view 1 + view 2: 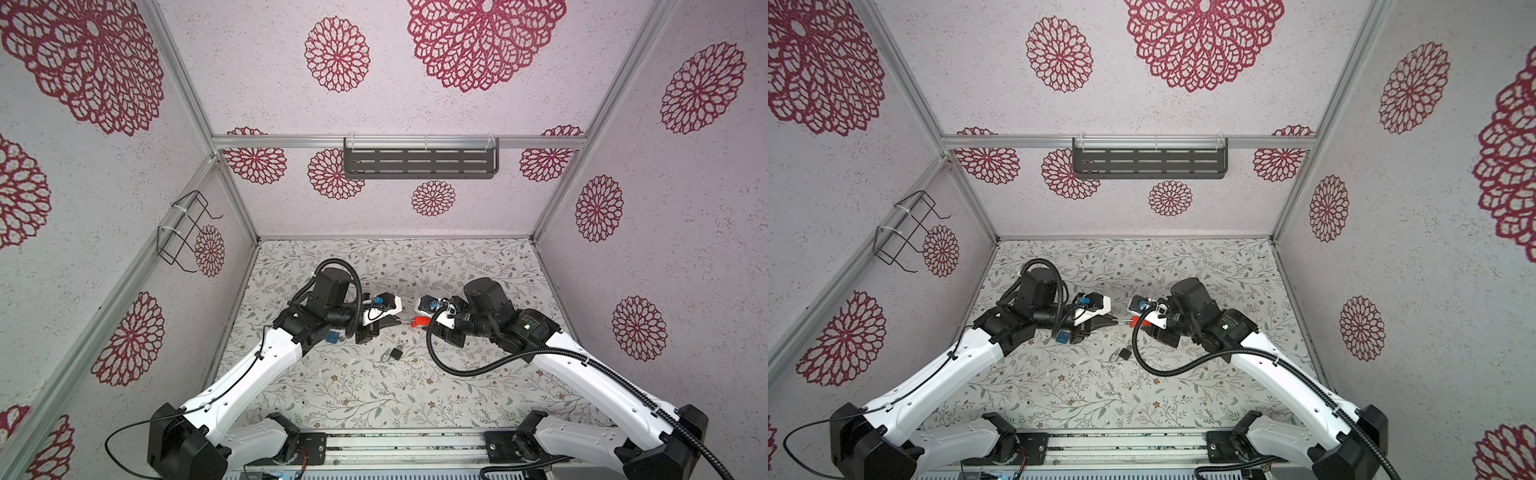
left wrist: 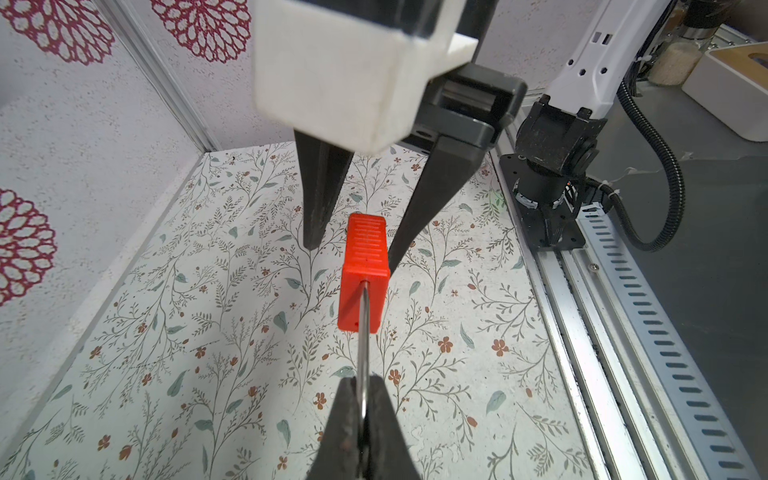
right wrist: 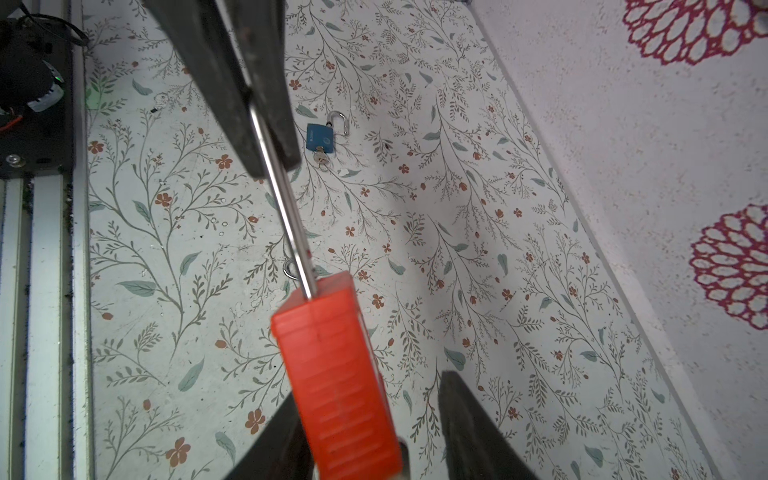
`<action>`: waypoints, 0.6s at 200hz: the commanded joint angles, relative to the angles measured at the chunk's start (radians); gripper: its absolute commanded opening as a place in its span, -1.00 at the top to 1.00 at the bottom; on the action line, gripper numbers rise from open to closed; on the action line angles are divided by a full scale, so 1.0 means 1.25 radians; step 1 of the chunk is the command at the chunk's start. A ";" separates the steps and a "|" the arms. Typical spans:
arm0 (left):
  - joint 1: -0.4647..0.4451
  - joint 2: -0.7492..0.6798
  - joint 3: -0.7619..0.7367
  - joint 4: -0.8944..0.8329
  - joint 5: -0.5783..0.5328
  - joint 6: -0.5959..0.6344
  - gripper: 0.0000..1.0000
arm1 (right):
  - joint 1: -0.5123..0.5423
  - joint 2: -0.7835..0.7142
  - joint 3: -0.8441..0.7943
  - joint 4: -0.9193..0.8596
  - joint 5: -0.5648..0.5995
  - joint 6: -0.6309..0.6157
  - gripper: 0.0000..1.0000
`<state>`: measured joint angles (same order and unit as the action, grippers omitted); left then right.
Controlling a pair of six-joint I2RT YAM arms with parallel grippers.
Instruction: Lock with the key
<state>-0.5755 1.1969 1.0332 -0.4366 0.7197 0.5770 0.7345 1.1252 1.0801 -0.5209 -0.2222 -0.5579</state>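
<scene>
My floral-papered table (image 1: 374,395) carries a blue padlock (image 3: 320,135), a key (image 3: 320,158) at its base, and, apart, a small dark padlock (image 1: 395,354).

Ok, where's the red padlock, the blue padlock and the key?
red padlock (image 2: 365,270), left wrist view, middle of its red body.
blue padlock (image 3: 320,137), right wrist view, middle of its blue body.
key (image 3: 320,158), right wrist view, its silver head below the blue body.
</scene>
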 commanded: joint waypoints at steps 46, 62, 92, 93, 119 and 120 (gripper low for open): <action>-0.012 0.005 0.021 -0.003 -0.003 0.028 1.00 | -0.001 -0.016 0.006 0.024 -0.049 -0.009 0.10; -0.012 0.004 0.021 0.000 -0.008 0.031 1.00 | -0.001 -0.016 0.004 0.018 -0.058 -0.013 0.13; -0.014 0.002 0.023 0.001 -0.014 0.036 1.00 | -0.001 -0.014 0.001 0.009 -0.066 -0.015 0.20; -0.014 0.002 0.023 0.001 -0.014 0.036 1.00 | -0.001 -0.014 0.001 0.009 -0.066 -0.015 0.20; -0.018 0.002 0.024 0.001 -0.009 0.034 1.00 | -0.001 -0.013 -0.003 0.014 -0.065 -0.015 0.20; -0.018 0.002 0.024 0.001 -0.009 0.034 1.00 | -0.002 -0.013 -0.003 0.014 -0.065 -0.014 0.19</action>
<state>-0.5861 1.1980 1.0332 -0.4408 0.6903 0.6029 0.7345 1.1252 1.0801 -0.5140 -0.2775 -0.5606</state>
